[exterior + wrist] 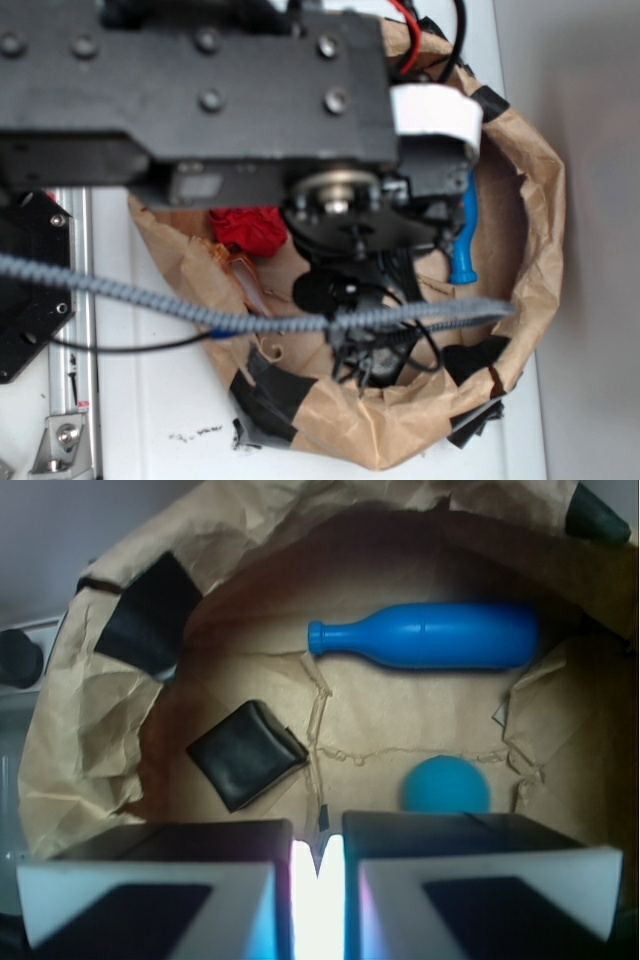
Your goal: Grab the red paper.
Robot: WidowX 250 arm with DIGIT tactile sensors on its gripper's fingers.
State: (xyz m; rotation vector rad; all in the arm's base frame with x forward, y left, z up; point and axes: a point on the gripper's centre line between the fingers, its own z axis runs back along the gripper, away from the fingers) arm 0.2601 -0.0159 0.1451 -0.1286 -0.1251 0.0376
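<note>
A brown paper nest [540, 200], crumpled into a bowl shape and patched with black tape, sits on the white bench [160, 420]. The black robot arm [200, 90] reaches over the nest from the upper left of the exterior view and covers much of its floor. A grey braided cable [150, 297] runs across the front of the nest.

The red paper [248, 229] lies inside the nest by its left wall, a bright creased wad partly tucked under the arm's edge. It does not show in the wrist view.

The gripper [318, 880] hangs over the nest floor. In the wrist view its two fingers [160, 890] stand close together at the bottom edge, with only a thin bright gap between them and nothing held in that gap. In the exterior view the gripper is mostly hidden by the arm and its wiring.

A blue bottle-shaped toy [430, 637] lies on its side on the nest floor toward the far wall in the wrist view, its neck pointing left; in the exterior view it shows by the nest's right wall. A teal ball [446, 785] rests on the nest floor just beyond the right finger. A flat black square pad [246, 753] lies on the nest floor to the left of the ball, well apart from it.
</note>
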